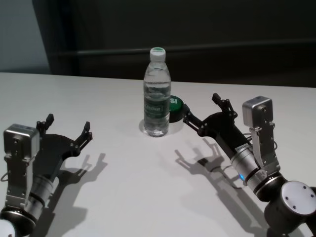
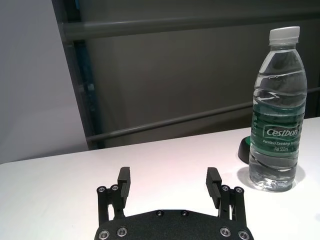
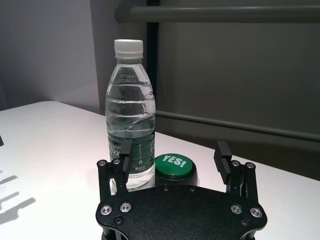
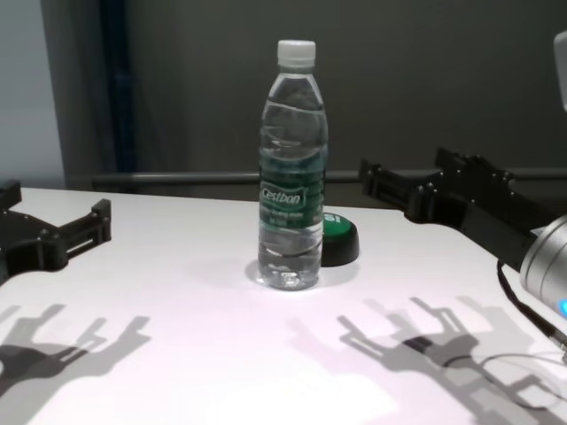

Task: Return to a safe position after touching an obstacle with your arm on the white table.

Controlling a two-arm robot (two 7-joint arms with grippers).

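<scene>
Right gripper: we hold it above the table, fingers spread apart and gripping nothing; in the right wrist view the bottle sits just past our one fingertip and the button between and beyond both tips.
Left gripper: we hover it over the table too, fingers released and empty; the bottle stands well ahead of them and off to the robot's right side.
Bottle: upright on the table, cap on, green label band at mid height; we see a gap between it and both sets of fingers.
Button: green, marked "YES!", just behind the bottle's base, ahead of our right fingertips.
</scene>
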